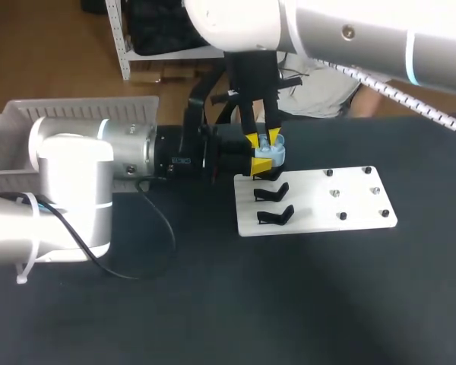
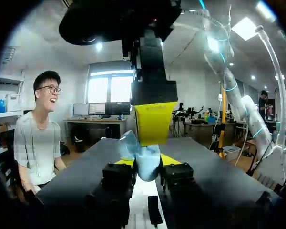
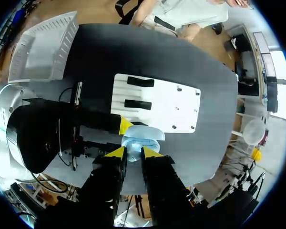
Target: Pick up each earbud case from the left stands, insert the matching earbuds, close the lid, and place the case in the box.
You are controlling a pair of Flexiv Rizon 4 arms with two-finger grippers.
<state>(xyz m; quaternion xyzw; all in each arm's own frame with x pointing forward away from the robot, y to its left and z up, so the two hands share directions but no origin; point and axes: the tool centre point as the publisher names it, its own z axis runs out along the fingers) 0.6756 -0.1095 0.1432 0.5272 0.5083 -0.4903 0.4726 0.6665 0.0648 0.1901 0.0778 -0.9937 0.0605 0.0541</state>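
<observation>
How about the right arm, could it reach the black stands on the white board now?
Probably yes: the black stands lie uncovered on the white board, close to the right claw, though it is at the blue case in the left claw.

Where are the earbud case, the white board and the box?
earbud case (image 1: 277, 154): head view, its blue body.
white board (image 1: 311, 205): head view, its bare middle.
box (image 1: 76, 110): head view, its far wall.
</observation>
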